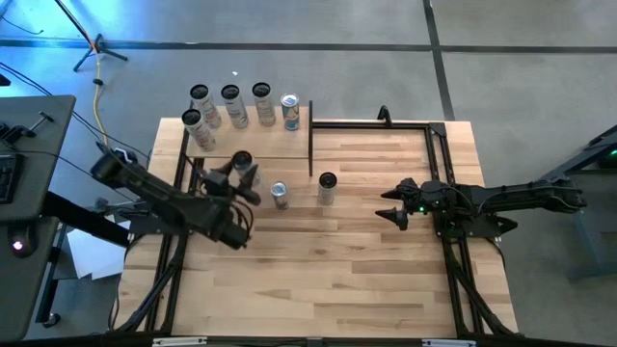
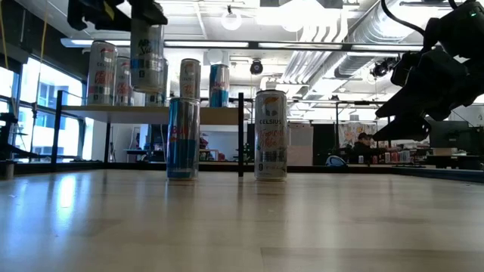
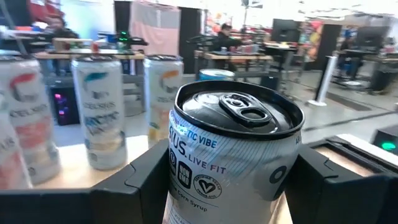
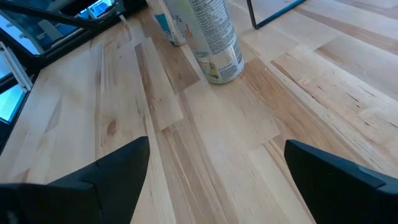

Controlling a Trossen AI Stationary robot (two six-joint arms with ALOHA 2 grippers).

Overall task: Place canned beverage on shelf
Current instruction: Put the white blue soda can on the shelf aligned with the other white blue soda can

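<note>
Tabletop point(image 1: 366, 280): pale striped planks.
Black frame point(image 1: 386, 123): along the tabletop's far edge.
Seated person point(image 2: 363, 145): in the room beyond the tabletop.

The can point(image 3: 233, 155) clamped in the left gripper point(image 3: 224, 186) reads "LIVE FIT" and, above it, "TIC VIBE" beside the letters "SIUS"; lower down a line ends in "Corn Syrup". A small round badge sits there too, its wording too small to read. On the shelf point(image 3: 74, 177), one can point(image 3: 99, 112) shows "ARCTIC". Out on the table point(image 2: 242, 227), the pale can point(image 2: 271, 134) says "CELSIUS".
</note>
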